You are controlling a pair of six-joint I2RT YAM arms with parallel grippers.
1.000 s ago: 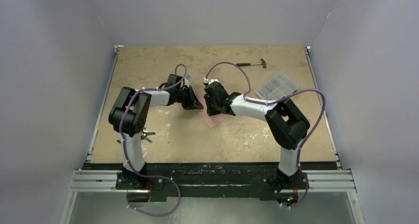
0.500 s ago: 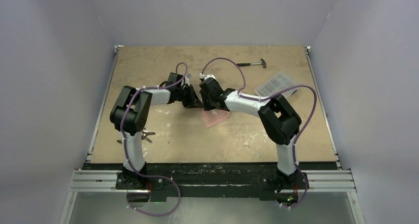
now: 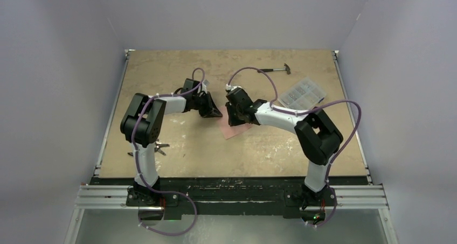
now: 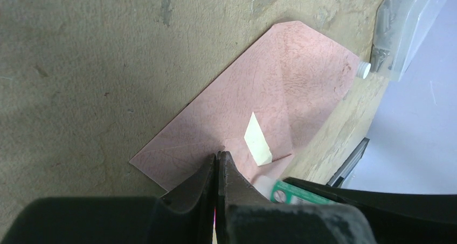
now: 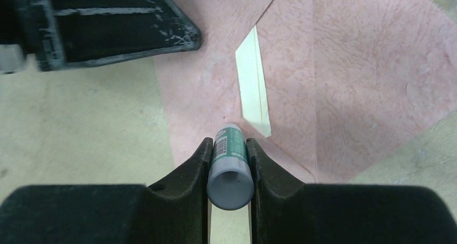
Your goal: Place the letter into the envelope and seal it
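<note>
Right end effector [image 5: 229, 143]: narrow, jaws clamped on the round body of a glue stick [image 5: 230, 168] with a green label. The stick's working end points down at the envelope [image 5: 350, 93], just beside the near end of the pale strip of letter showing in the envelope's opening.

Left end effector [image 4: 217, 159]: fingers pressed together with no gap, tips at the envelope's edge. I cannot tell whether paper is nipped between them.

Envelope: salmon-pink, lying flat near the middle of the bench [image 3: 161, 163], between the two end effectors.

Letter: inside the envelope, its pale edge showing at the opening.

Other items:
- small white cap [image 4: 365, 68], at the envelope's far corner
- clear compartment box [image 3: 302, 92] and hammer [image 3: 275, 70], both toward the far right corner

Hazards, as judged:
- The paper is light. A dragging stroke of the stick could slide or buckle the envelope if the left tips are not truly pinning it.
- The stick sits beside the letter's showing edge. A stroke begun here may smear glue on the envelope face or the bench, and the flap could then stick crooked.
- The round stick may twist or ride up in the jaws under downward pressure.
- The end effectors are close together, so a sideways sweep risks contact.

Pose:
- Right arm: reaches forward and leftward from its base, elbow raised, wrist pitched down.
- Left arm: elbow raised, forearm laid out rightward and low over the bench, end effector aimed at the envelope.
</note>
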